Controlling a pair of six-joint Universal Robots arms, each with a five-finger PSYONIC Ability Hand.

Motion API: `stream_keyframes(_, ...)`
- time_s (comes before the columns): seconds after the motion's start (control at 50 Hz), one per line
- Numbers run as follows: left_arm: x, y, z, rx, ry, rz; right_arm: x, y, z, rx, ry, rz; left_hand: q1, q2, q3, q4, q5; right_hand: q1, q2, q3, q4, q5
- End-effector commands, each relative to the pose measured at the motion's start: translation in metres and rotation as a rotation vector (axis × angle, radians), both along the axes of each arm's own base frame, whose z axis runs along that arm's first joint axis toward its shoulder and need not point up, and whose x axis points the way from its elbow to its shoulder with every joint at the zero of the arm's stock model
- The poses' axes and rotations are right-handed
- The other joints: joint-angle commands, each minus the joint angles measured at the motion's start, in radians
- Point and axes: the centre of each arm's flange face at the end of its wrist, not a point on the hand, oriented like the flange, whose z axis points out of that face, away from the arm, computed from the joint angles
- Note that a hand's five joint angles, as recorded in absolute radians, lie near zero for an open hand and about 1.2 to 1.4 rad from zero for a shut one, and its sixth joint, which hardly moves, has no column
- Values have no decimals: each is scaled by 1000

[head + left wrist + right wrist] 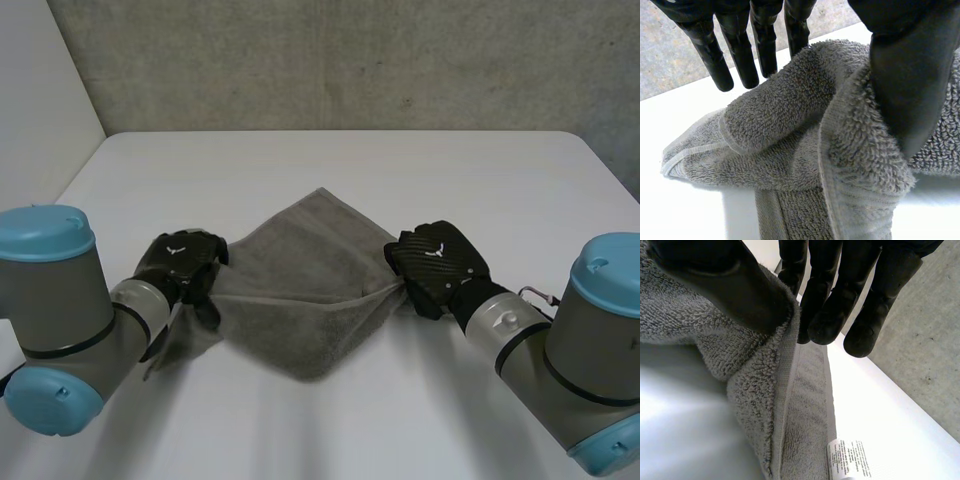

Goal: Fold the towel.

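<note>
Two hands on the towel (300, 320), one at each side corner. The left hand (180, 262) is open at its corner, thumb on the cloth and straight fingers apart from it. The right hand (435, 265) pinches the hem between thumb and fingers, a printed label (850, 460) just beyond. The towel lies diamond-wise on the desk (330, 160) between the hands, with a crease running hand to hand. We judge the fold turns on that line, and neither arm is nearer.

From here I count 1 grey towel (300, 290), 1 white care label (850, 460), 2 black hands, the left hand (180, 260) and the right hand (438, 262), and 1 white table (330, 160).
</note>
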Motion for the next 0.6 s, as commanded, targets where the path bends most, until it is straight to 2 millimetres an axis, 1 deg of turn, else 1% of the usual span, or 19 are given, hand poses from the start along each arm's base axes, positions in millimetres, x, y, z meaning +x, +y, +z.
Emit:
stream_keyframes(0.02,0,5,3,0,2,-4,2,2,-4,9,9,5,-65,-66,-71,-64,-29,59,74,64,62,32)
stream_keyframes(0.14,1,17,6,3,1,-15,3,3,-13,31,22,5,-59,-60,-65,-58,-23,59,74,64,62,32)
stream_keyframes(0.18,2,21,7,5,0,-18,3,3,-13,32,22,5,-59,-60,-65,-58,-23,59,74,64,62,32)
stream_keyframes(0.26,4,30,14,-12,8,-21,3,2,-14,32,23,5,-68,-69,-74,-67,-32,59,74,64,62,32)
stream_keyframes(0.3,5,33,16,-19,11,-24,2,2,-15,36,25,3,-94,-95,-101,-94,-58,59,74,64,62,32)
stream_keyframes(0.32,4,36,17,-24,14,-30,2,2,-15,36,25,3,-179,-180,-185,-178,-143,59,74,64,62,32)
stream_keyframes(0.34,3,40,17,-26,17,-40,3,3,-15,36,25,5,-220,-221,-226,-219,-184,59,74,64,62,32)
stream_keyframes(0.36,3,40,17,-26,17,-40,3,3,-15,36,25,5,-221,-222,-227,-220,-185,59,74,64,62,32)
stream_keyframes(0.4,-8,53,17,-30,24,-99,3,3,-15,36,25,5,-218,-219,-224,-217,-182,59,74,64,62,32)
stream_keyframes(0.42,-8,53,17,-30,24,-99,3,3,-15,36,25,5,-218,-219,-224,-217,-182,59,74,64,62,32)
stream_keyframes(0.44,-13,59,16,-31,29,-134,3,3,-15,36,25,5,-209,-210,-215,-208,-173,59,74,64,62,32)
stream_keyframes(0.46,-13,59,16,-31,29,-134,3,3,-15,36,25,4,-209,-210,-215,-208,-173,59,74,64,62,32)
stream_keyframes(0.5,-18,67,14,-24,31,-172,3,3,-15,36,25,4,-197,-198,-203,-196,-161,59,74,64,62,32)
stream_keyframes(0.6,-19,70,8,-4,21,-178,3,3,-16,37,27,4,-182,-184,-189,-182,-147,59,74,64,62,32)
